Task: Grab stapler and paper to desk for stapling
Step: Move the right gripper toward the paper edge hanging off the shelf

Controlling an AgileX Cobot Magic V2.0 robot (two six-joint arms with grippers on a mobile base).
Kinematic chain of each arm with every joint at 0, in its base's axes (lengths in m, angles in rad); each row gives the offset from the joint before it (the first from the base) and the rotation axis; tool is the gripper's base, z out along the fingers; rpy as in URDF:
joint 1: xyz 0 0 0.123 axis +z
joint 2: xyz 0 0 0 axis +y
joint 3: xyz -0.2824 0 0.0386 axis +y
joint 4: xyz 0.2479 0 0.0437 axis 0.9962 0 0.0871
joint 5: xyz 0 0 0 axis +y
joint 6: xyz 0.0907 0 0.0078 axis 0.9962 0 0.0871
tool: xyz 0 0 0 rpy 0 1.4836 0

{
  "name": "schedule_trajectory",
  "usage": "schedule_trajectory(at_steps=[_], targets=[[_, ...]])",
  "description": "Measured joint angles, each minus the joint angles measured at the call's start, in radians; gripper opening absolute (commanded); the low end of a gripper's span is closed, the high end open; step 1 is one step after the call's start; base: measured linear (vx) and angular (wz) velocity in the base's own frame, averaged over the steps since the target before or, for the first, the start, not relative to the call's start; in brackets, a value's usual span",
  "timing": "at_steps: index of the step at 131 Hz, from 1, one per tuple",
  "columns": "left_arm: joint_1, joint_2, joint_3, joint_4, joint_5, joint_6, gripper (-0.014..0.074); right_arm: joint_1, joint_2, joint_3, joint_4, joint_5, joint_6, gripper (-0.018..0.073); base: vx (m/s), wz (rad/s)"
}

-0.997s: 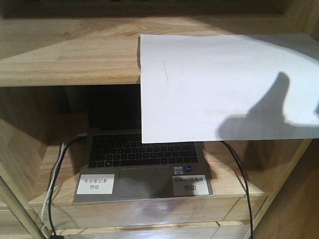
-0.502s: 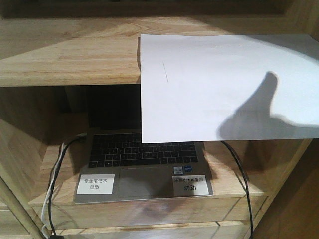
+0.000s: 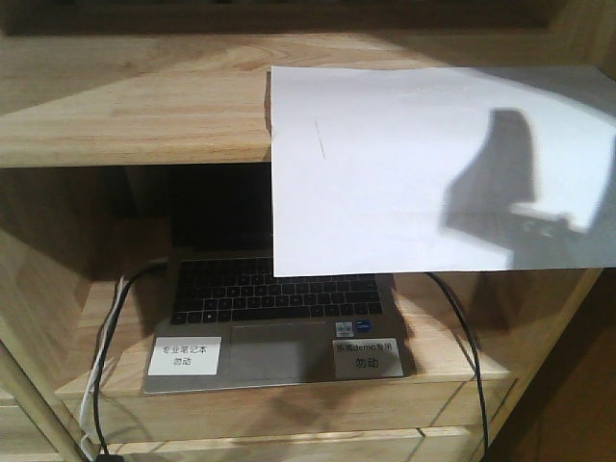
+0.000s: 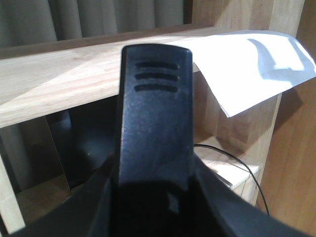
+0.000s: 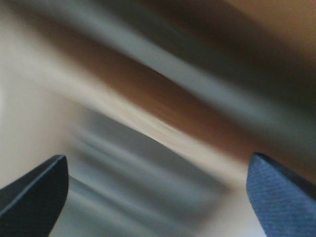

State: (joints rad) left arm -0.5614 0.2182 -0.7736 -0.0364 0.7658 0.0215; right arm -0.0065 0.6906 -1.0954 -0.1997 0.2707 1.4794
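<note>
Left gripper [image 4: 155, 200] clamping the black stapler [image 4: 155, 98] between its jaws, right gripper [image 5: 157, 190] holding its jaws wide apart, touching nothing.

Front camera faces the shelf [image 3: 135, 115] squarely, left wrist camera obliquely from nearby, both showing the paper [image 3: 423, 164].

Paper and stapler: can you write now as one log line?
left gripper: shut on stapler | right gripper: open, view blurred | paper: on shelf, overhanging laptop

laptop [image 3: 279, 322] | L label [image 3: 185, 356] — "专业笔记本 勿动" | R label [image 3: 368, 358] — "…demo… 勿动" | other txt unreadable
</note>
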Motion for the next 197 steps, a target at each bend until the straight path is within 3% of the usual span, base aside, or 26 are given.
schedule_trajectory(at_steps=[16,32,44,88,118,132,178,197], targets=[[0.000,0.000,0.000,0.000,0.000,0.000,-0.0006,0.000,-0.001,0.092,-0.024,-0.271,0.194,0.0685,0.00,0.00],[0.000,0.000,0.000,0.000,0.000,0.000,-0.0006,0.000,-0.001,0.188,-0.031,-0.506,0.244,0.0681,0.00,0.00],[0.000,0.000,0.000,0.000,0.000,0.000,-0.0006,0.000,-0.021,0.251,-0.038,-0.582,0.253,0.0677,0.00,0.00],[0.000,0.000,0.000,0.000,0.000,0.000,-0.0006,0.000,-0.250,0.525,-0.068,-0.608,0.251,0.0667,0.00,0.00],[0.000,0.000,0.000,0.000,0.000,0.000,-0.0006,0.012,-0.418,0.687,-0.068,-0.529,0.251,0.0659,0.00,0.00],[0.000,0.000,0.000,0.000,0.000,0.000,-0.0006,0.078,-0.460,0.731,-0.065,-0.482,0.251,0.0654,0.00,0.00],[0.000,0.000,0.000,0.000,0.000,0.000,-0.0006,0.412,-0.474,0.899,-0.042,-0.455,0.251,0.0629,0.00,0.00],[0.000,0.000,0.000,0.000,0.000,0.000,-0.0006,0.462,-0.473,0.968,0.012,-0.464,0.250,0.0610,0.00,0.00]])
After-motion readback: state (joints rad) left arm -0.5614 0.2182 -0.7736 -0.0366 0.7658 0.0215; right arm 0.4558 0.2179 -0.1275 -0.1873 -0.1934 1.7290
